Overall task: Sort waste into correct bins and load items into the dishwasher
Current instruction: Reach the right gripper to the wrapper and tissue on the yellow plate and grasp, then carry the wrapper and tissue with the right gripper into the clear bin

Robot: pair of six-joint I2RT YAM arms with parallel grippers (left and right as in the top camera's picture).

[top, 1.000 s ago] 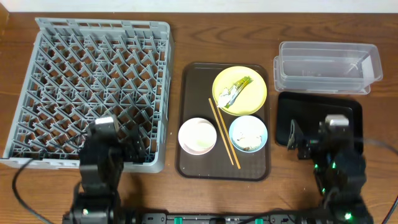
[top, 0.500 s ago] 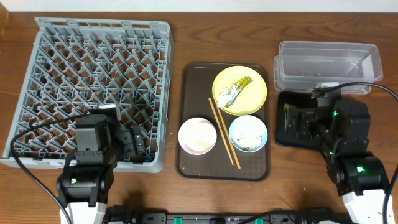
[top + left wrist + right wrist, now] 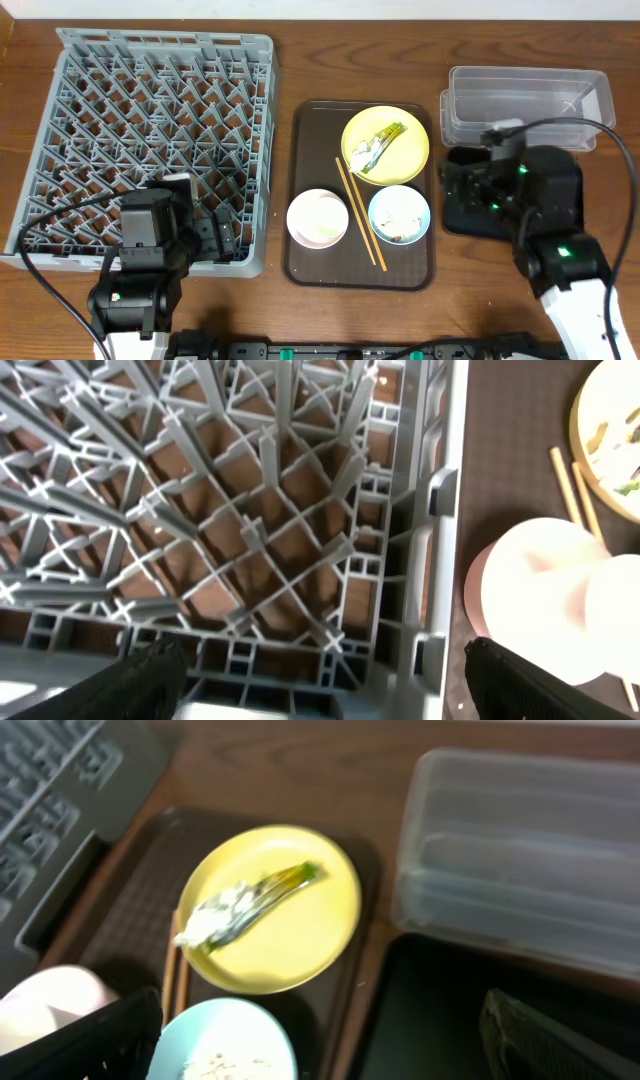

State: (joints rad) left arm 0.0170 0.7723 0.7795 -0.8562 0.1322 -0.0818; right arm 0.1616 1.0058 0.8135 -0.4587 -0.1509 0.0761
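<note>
The grey dishwasher rack point(image 3: 150, 130) fills the left of the table. On the brown tray point(image 3: 360, 272) sit a yellow plate point(image 3: 400, 160) carrying the wrapper point(image 3: 377, 147), a white bowl point(image 3: 318, 218), a light-blue bowl point(image 3: 399, 214) with rice scraps, and two chopsticks point(image 3: 360, 213). The clear tub point(image 3: 525, 105) and black tray point(image 3: 565, 175) are at the right. My left gripper point(image 3: 222, 240) hangs open over the rack's front right corner point(image 3: 400, 610). My right gripper point(image 3: 458, 190) is open over the black tray's left edge point(image 3: 430, 1010), beside the light-blue bowl point(image 3: 225, 1040). Both hold nothing.
The rack's right wall point(image 3: 440, 510) stands between my left gripper and the white bowl point(image 3: 545, 595). The clear tub point(image 3: 520, 870) lies just beyond the black tray. Bare wood shows between the rack and the brown tray.
My right arm has swung away from the front edge, leftward over the black tray's left edge. My left arm has stayed over the rack's front right corner. Both grippers stay open.
</note>
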